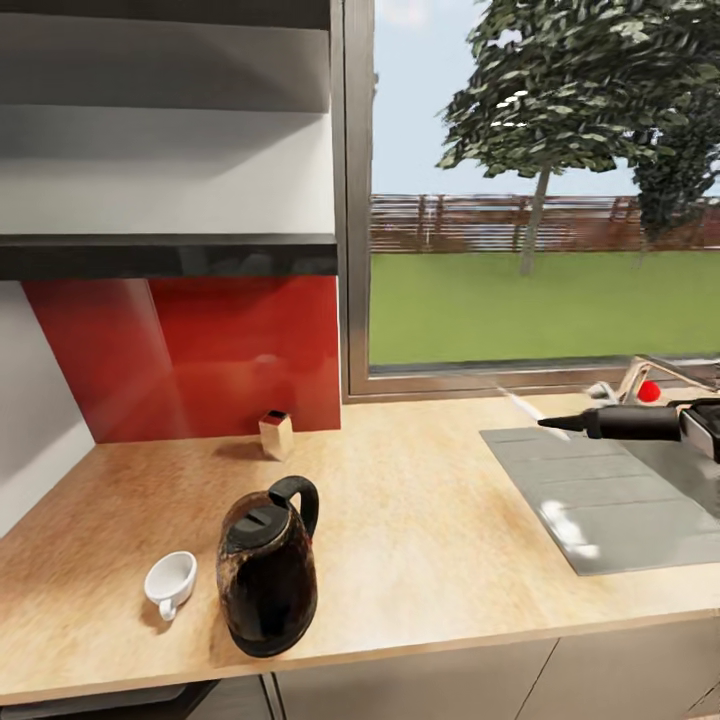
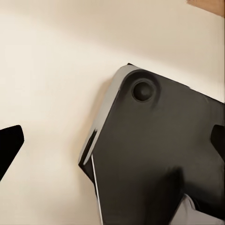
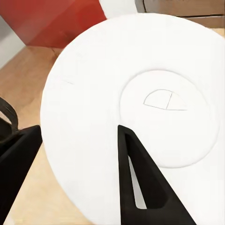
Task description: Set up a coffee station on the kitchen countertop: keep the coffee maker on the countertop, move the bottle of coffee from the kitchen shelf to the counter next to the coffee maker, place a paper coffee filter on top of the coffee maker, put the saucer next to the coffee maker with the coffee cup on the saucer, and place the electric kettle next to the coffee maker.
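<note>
Nearest the head camera stands the electric kettle, upright close to the front edge of the kitchen countertop, its black loop handle turned toward the wall. Touching distance to the kettle's left lies the coffee cup, standing upright with its mouth facing up. Farther back from the kettle, against the red backsplash, sits a small tan box. Off to the kettle's right, past a stretch of bare wood, the right gripper reaches in over the grey drainer of the sink, and a thin pale sliver just ahead of it looks like the saucer seen edge-on. In the right wrist view the saucer is a broad white disc with the right gripper clamped on its rim, one finger across its face. So the saucer lies well to the kettle's right, and I judge the coming move carries it leftward toward the cup. The black kitchen shelf hangs above the backsplash. Whether the left gripper is open, I cannot tell.
</note>
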